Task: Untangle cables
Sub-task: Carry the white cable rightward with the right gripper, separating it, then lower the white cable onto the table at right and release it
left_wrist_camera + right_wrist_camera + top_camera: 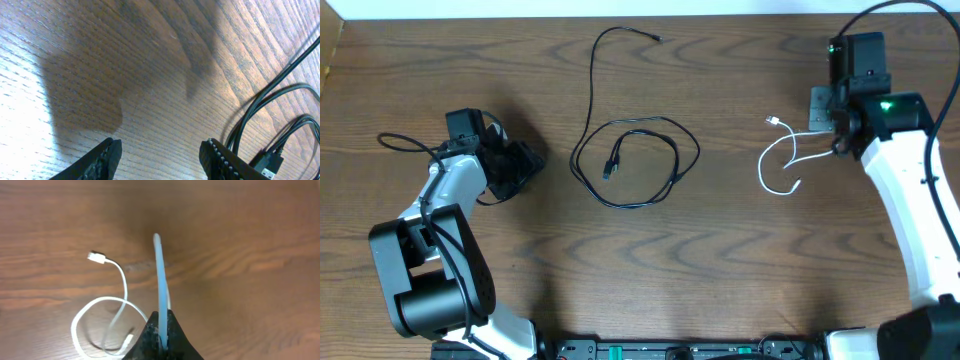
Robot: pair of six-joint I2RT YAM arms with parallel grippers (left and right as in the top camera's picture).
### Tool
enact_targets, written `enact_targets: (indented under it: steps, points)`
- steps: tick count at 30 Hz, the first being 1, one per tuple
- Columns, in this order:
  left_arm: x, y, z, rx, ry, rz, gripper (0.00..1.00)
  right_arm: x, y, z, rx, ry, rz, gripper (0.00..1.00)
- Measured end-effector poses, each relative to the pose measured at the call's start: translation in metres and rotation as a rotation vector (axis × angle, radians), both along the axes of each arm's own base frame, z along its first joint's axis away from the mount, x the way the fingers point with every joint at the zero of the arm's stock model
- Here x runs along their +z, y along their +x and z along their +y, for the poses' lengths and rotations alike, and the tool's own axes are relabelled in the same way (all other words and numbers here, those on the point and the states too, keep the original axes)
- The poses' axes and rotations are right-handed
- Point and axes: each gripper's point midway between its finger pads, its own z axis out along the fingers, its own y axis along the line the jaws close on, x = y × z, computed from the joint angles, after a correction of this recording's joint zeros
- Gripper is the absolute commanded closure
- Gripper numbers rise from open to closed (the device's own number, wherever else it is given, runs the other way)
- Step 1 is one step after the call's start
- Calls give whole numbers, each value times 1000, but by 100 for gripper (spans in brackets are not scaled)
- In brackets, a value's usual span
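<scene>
Our right gripper (162, 332) pinches the white cable (159, 270); our left gripper (160, 155) stands spread beside the black cable (268, 162), with open table (720, 280) between the cables.

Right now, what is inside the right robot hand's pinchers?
The right gripper is shut on the white cable, which sticks out past its tips. The pinched stretch itself is hidden between the fingers.

Robot lab: wood-grain table (720, 260), left arm (445, 200), right arm (905, 190).
</scene>
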Motion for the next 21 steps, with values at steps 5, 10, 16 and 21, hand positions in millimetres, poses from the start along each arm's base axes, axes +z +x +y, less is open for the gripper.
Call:
enact_targets:
  steps: [5,10,16,21]
  points:
    - [0,0,0,0,0,0,44,-20,-6,-19,-64,11,74,99]
    - [0,0,0,0,0,0,44,-40,-7,-28,-102,56,130,99]
    - [0,0,0,0,0,0,44,-63,-7,-32,-125,94,192,99]
    - [0,0,0,0,0,0,44,-81,-7,-31,-135,121,236,99]
